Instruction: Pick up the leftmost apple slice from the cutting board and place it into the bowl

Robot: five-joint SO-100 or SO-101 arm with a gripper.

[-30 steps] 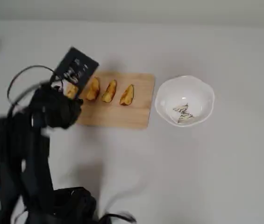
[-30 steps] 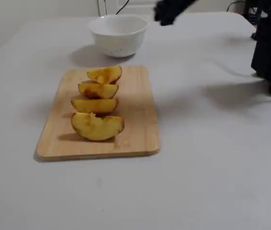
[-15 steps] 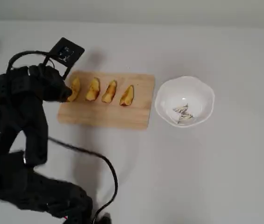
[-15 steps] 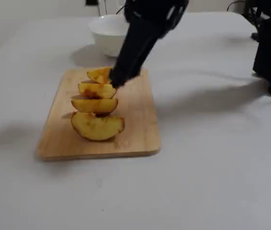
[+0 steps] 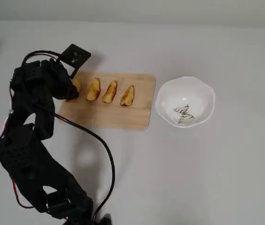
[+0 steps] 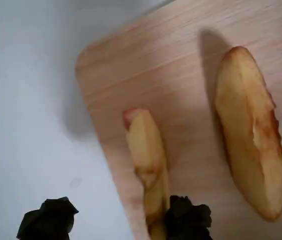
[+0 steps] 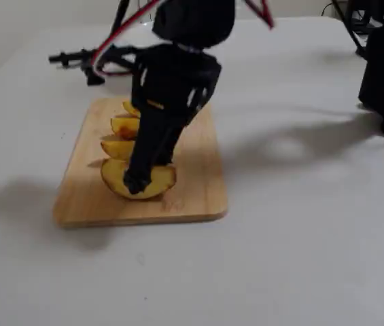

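The black two-fingered hand (image 6: 116, 220) stands wide open over the pale yellow crescent apple slice (image 6: 145, 150), one finger touching it (the other hangs off the board edge). The slice lies at the left end of the light wooden cutting board (image 5: 123, 117) in the overhead view, well apart from the white scalloped bowl (image 5: 202, 91) on the grey worktop (image 5: 207, 164).

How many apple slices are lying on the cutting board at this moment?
4. All lie in one row on the cutting board in the overhead view: the apple slice at the left end, partly hidden under the gripper, then three narrower slices toward the bowl.
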